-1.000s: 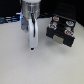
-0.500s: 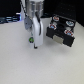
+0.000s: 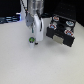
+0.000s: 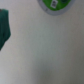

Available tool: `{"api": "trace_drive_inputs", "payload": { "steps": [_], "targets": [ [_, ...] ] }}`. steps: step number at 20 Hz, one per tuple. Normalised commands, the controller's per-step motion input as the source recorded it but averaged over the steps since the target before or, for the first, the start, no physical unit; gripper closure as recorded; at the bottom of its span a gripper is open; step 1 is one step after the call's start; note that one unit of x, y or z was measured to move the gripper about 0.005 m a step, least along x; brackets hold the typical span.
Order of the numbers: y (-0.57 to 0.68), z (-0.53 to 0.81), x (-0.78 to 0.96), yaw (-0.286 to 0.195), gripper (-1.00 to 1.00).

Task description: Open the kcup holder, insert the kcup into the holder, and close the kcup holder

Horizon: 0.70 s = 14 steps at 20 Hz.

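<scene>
The pale tabletop [image 3: 30, 65] carries the black boxy kcup holder [image 3: 60, 31] by its far edge. Near the middle stands the tiny white green-topped kcup [image 3: 32, 40], upright, just beside the silver pincer [image 3: 36, 28]. I cannot tell how wide the pincer gapes; it holds nothing visible.

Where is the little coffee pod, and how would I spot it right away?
Find the big black kcup holder on the exterior view's right of the white table. Look toward the exterior view's left, beside the robot's pincer: the kcup sits there on the table. It is tiny and white with a green top, the only green thing nearby.
</scene>
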Motion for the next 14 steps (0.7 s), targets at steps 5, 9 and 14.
{"api": "trace_drive_inputs", "payload": {
  "steps": [5, 9, 14],
  "targets": [
    [-0.38, -0.24, -0.08, -0.181, -1.0],
    [-0.4, -0.25, -0.11, -0.214, -1.0],
    [-0.13, -0.21, -0.05, -0.127, -1.0]
  ]
}}
